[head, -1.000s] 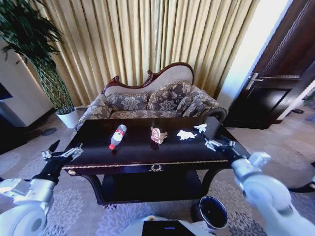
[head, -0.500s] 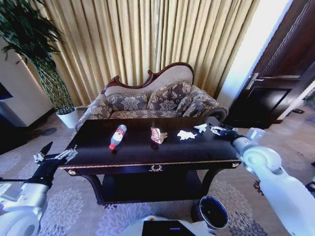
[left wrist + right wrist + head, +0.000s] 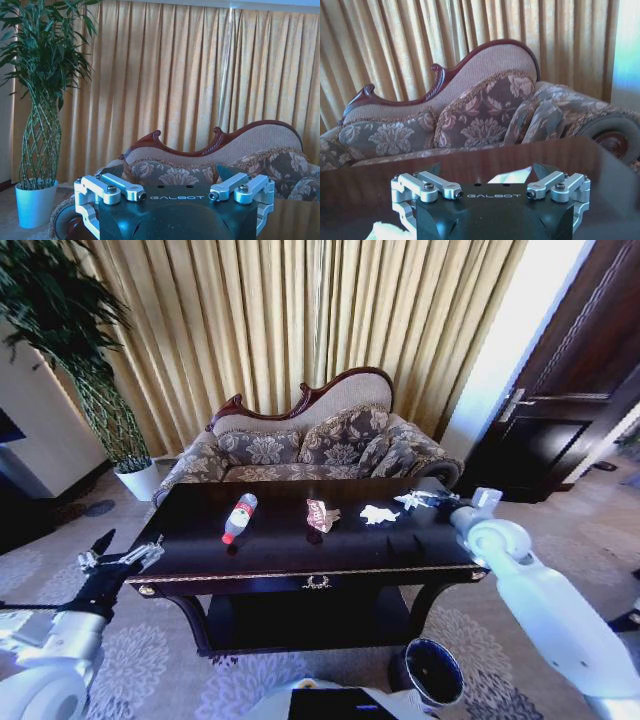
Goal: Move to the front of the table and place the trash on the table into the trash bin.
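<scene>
Tissue: two crumpled white pieces of tissue (image 3: 379, 513) lie on the right part of the table top, one nearer the middle and a smaller one near the right gripper. They look very light and soft, so a pinch on any raised fold should lift them, though a piece could slip or tear.
Wrapper: a crumpled red and tan snack wrapper (image 3: 319, 514) lies near the middle of the table. It is likely light and crinkly, and best pinched at a raised crease.
Bottle: a clear plastic bottle (image 3: 238, 517) with a red cap and label lies on its side, left of the wrapper. It looks light, smooth and prone to rolling, so a grip across the body at the label seems safest.
Table: the dark glossy table (image 3: 300, 562) stands in front of a sofa (image 3: 310, 445).
Trash bin: the dark round trash bin (image 3: 432, 672) sits on the carpet below the table's near right corner. Its inside looks dark, and its contents cannot be made out.
Right gripper: the right gripper (image 3: 432, 499) hovers over the table's far right corner beside the smaller tissue piece, fingers apart and holding nothing.
Left gripper: the left gripper (image 3: 122, 558) hangs off the table's left end, fingers spread and holding nothing.
</scene>
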Tool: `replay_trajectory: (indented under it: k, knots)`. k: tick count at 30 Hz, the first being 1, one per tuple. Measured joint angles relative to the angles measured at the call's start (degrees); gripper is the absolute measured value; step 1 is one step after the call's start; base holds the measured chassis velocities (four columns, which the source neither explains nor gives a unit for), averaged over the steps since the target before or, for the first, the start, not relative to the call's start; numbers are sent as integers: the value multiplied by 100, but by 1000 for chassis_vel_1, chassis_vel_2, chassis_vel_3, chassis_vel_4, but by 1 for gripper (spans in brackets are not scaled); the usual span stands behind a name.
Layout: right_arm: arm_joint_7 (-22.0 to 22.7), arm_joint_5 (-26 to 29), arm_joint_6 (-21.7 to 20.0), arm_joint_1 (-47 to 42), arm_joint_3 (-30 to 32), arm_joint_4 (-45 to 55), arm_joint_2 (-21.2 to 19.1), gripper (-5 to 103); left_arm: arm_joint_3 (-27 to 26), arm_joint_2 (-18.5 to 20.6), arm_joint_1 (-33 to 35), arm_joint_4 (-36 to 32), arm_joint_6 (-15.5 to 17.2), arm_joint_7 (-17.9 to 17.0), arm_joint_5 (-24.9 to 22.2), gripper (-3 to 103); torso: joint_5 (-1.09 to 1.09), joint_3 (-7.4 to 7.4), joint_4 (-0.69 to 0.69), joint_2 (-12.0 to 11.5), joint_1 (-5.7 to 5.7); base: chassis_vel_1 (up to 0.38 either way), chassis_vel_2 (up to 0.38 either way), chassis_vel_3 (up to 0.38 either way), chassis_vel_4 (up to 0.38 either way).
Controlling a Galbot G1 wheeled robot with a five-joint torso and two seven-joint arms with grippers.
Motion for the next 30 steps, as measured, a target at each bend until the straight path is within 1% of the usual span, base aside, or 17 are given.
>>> replay_trajectory:
  k: [6,12,17,29,30]
  knots:
    - [-4,-221,-1,248,-327,-325,293,100,8,56,-53,0,40,-31,9,100,-1,-1,1,0,0,0,0,0,0]
    - [-33,-484,17,437,-489,-721,430,100,44,63,-90,0,39,-41,7,100,0,0,0,0,0,0,0,0,0]
    - [-45,-616,58,588,-628,-971,485,100,72,52,-108,16,17,-41,7,100,0,0,0,0,0,0,0,0,0]
    - [-50,-656,81,919,-831,-1298,491,100,50,57,-124,24,-36,-41,-18,100,0,0,0,0,0,0,0,0,0]
    - [-51,-659,102,931,-848,-1317,489,101,50,53,-125,24,-39,-41,-19,100,0,0,0,0,0,0,0,0,0]
